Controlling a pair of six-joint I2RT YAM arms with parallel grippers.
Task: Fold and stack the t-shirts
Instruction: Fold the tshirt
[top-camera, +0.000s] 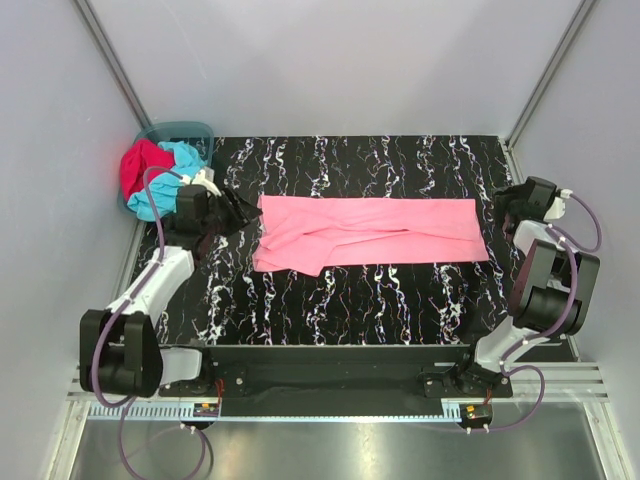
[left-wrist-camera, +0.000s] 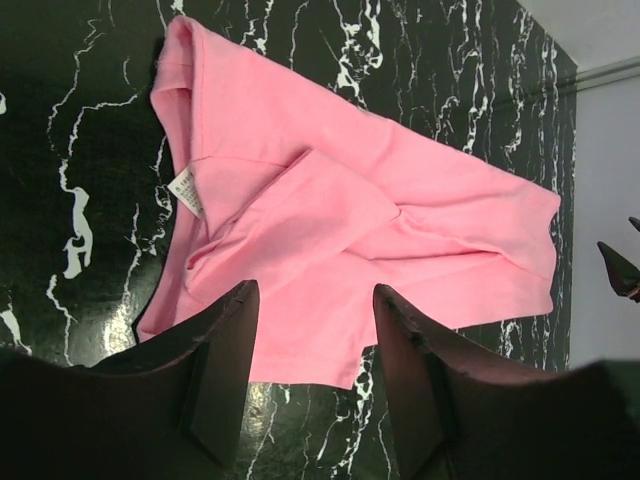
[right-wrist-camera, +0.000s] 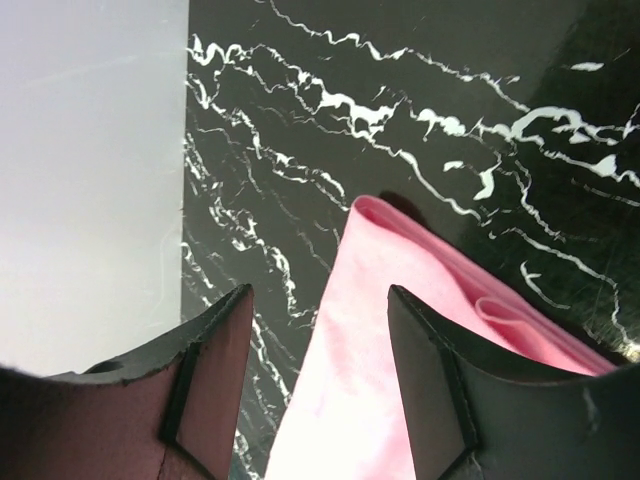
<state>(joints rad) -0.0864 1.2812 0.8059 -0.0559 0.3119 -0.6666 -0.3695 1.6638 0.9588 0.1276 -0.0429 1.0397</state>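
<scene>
Left pincer (left-wrist-camera: 315, 300) and right pincer (right-wrist-camera: 320, 300) both stand with jaws clearly parted and nothing between them; neither has hold of any cloth.

Black marbled worktop (top-camera: 380, 300): carries the work.

Pink t-shirt (top-camera: 370, 232): lies flat across the middle of the worktop, folded lengthwise into a long band, one end just beside each pincer. Judged light, limp and prone to sliding or unfolding if dragged. The best hold looks to be a pinch through all layers at the end corners, lifting both ends together.

Teal basket (top-camera: 185, 130): far left corner, behind the left arm.

Turquoise t-shirt (top-camera: 175, 158) and red t-shirt (top-camera: 140, 168): bunched together at the basket, unfolded.

White neck label (left-wrist-camera: 187, 192): shows at the pink shirt's left end.
</scene>
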